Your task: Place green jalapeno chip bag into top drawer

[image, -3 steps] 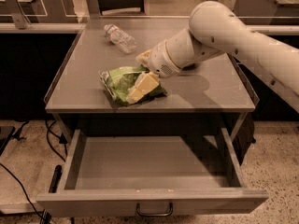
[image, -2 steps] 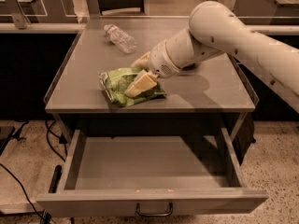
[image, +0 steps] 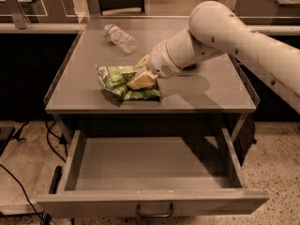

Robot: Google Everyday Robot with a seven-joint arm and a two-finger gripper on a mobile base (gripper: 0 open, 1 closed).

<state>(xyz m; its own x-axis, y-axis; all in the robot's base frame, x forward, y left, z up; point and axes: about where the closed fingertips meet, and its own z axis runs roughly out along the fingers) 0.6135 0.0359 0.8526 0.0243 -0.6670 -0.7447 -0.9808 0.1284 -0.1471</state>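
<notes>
The green jalapeno chip bag (image: pixel 115 77), crinkled and shiny with pale patches, lies flat on the near-left part of a grey table (image: pixel 211 90), close to the front edge. The gripper (image: pixel 139 73), cream-coloured and blunt, sits at the bag's right end, pressed against or just above the foil; the claw is closing on the bag. Behind it a smooth, rounded white arm (image: pixel 225 32) stretches away to the right and leaves the scene. Below the tabletop the top drawer (image: pixel 154 201) stands pulled out toward us, a wide, shallow grey metal tray with a flat front panel and one small dark pull handle (image: pixel 154 213) at its centre. A single clear plastic water bottle (image: pixel 121 38) lies on its side at the table's far left, well apart from the bag. We count one bag, one bottle, one drawer, one arm.
</notes>
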